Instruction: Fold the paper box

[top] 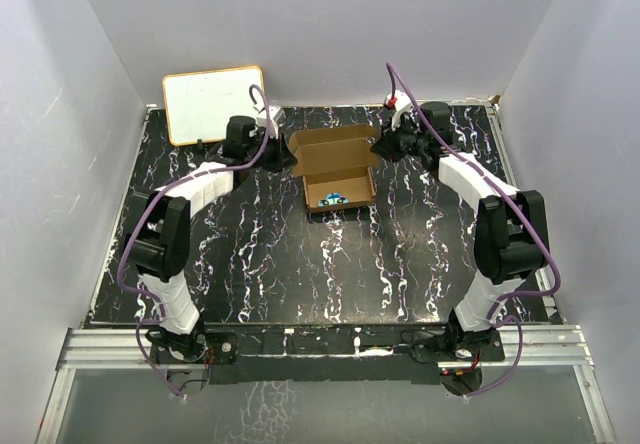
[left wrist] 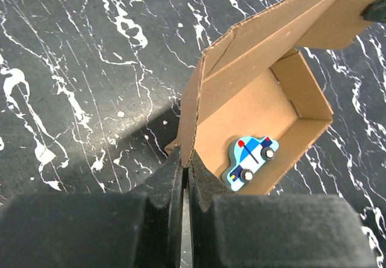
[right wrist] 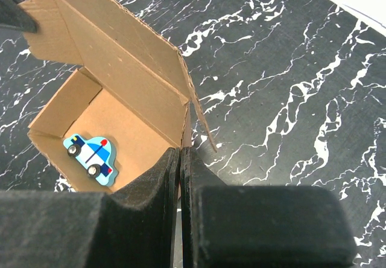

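Observation:
The paper box [top: 335, 167] is a brown cardboard carton standing open at the table's far middle, its lid up at the back. A blue toy car lies inside on the floor; it shows in the left wrist view [left wrist: 250, 161] and the right wrist view [right wrist: 90, 158]. My left gripper [top: 283, 146] is shut on the box's left side flap [left wrist: 190, 120]. My right gripper [top: 380, 147] is shut on the box's right side flap [right wrist: 187, 126]. Both grippers pinch the flap edges between black pads.
A white board with a tan frame [top: 212, 103] leans at the far left corner, just behind the left arm. The black marbled table [top: 320, 274] is bounded by grey walls on three sides.

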Controlling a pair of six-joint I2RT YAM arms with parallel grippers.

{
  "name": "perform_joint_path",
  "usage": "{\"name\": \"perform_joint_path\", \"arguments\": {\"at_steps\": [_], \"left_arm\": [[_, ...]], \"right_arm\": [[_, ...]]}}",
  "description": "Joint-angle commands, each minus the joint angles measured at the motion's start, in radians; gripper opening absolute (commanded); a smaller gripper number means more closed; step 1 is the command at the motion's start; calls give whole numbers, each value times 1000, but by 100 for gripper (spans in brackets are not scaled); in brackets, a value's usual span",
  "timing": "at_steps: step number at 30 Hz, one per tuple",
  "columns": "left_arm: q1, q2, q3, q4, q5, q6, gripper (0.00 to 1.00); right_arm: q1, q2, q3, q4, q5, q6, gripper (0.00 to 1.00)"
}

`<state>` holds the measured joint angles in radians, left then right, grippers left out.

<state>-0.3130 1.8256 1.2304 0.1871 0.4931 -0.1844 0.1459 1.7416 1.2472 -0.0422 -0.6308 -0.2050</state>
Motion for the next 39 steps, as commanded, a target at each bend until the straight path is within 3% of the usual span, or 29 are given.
{"name": "perform_joint_path", "arguments": {"at_steps": [1,13,18,26,39], "left_arm": [[-53,-91,-37,97,-155,-42,0],[-188,-99,-99,270,-515,-71,0],[-198,-59,-69,308,-567,-56,0],[-244,5,-47,342,-642,-46,0],[-305,-15,-147,391,-734,-66,0]], "right_arm": [[35,-32,-8,130,60,26,8],[94,-31,-132,392,310,172,8],[134,-25,-185,551,454,180,9],[176,-13,-246,687,557,195,13],[177,-45,-370,748,536,250,13]]}}
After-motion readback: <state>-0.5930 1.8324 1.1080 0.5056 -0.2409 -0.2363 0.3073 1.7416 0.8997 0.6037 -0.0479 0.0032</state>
